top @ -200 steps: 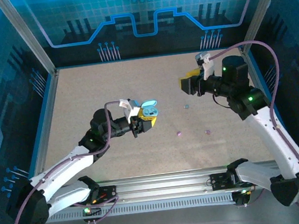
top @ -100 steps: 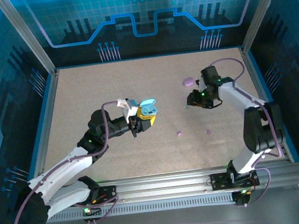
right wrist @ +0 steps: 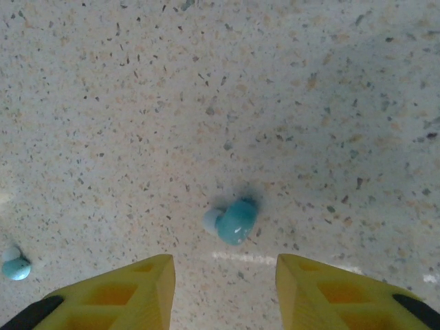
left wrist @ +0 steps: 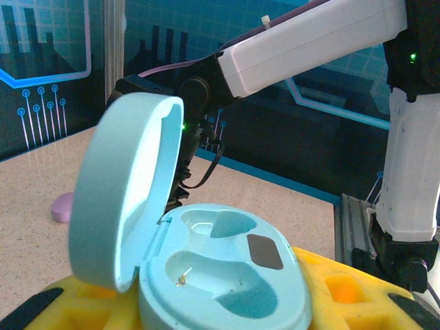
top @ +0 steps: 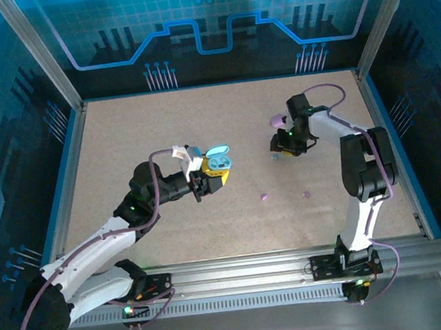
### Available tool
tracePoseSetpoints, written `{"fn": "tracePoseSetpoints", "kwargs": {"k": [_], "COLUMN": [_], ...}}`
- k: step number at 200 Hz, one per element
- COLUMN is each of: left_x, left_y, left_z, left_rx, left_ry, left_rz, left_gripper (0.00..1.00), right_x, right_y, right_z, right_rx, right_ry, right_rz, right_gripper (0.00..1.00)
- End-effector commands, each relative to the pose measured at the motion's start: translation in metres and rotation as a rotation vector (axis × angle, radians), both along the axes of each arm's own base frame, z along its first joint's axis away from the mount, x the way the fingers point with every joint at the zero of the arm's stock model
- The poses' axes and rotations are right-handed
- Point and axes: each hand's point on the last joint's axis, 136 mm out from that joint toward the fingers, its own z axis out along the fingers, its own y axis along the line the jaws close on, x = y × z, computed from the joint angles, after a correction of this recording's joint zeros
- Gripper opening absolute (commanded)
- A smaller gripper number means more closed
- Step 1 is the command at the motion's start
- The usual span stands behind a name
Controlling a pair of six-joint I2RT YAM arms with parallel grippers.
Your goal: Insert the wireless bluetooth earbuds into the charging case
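right wrist view, right tool [right wrist: 223, 271] parted, pointing down over teal earbud [right wrist: 236, 221], left tool [left wrist: 213, 309] clamping open case [left wrist: 227, 265]

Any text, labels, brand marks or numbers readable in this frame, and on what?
No readable text anywhere.
The teal charging case: no brand or marking; its dark inner patch is blank.
The white tag on the left arm: too small to read.
The wall panels: circuit and gear graphics, no words.

The purple case [left wrist: 63, 206] is half hidden behind the open lid [left wrist: 120, 185] of the teal case [left wrist: 227, 275]. The wrist view's bottom edge cuts off the right gripper [right wrist: 223, 260] and its yellow fingers [right wrist: 124, 292].
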Motion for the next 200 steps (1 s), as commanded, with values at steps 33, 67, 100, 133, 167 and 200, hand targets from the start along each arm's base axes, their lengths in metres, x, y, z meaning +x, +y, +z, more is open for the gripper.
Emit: {"fn": "tracePoseSetpoints", "kwargs": {"k": [33,67,100,133,167,200], "left_x": [-0.003,-0.003,-0.004,-0.004,-0.005,-0.004], "left_y": [0.001,0.001,0.001,0.001,0.001,0.001], "left_z": [0.012,0.012,0.012,0.012,0.012,0.012], "left_rx": [-0.027,-0.028,-0.027,-0.024,-0.025,-0.026], "left_ry": [-0.025,-0.025,-0.024,-0.026,-0.025,-0.021], "left_rz": [-0.001,-0.003,-0.003,0.001,-0.002,-0.002], "left_gripper": [0.3,0.3,0.3,0.3,0.3,0.3], "right_x": [0.002,0.003,0.004,0.005,0.007,0.006], "right_y": [0.008,0.018,0.021,0.024,0.033,0.04], "right_z": [-0.013,-0.019,-0.024,-0.027,-0.024,-0.029], "right_rx": [0.001,0.02,0.014,0.015,0.026,0.018], "right_ry": [0.047,0.056,0.068,0.071,0.058,0.078], "right_rz": [0.023,0.053,0.061,0.074,0.12,0.142], "right_gripper": [0.43,0.39,0.39,0.39,0.38,0.39]}}
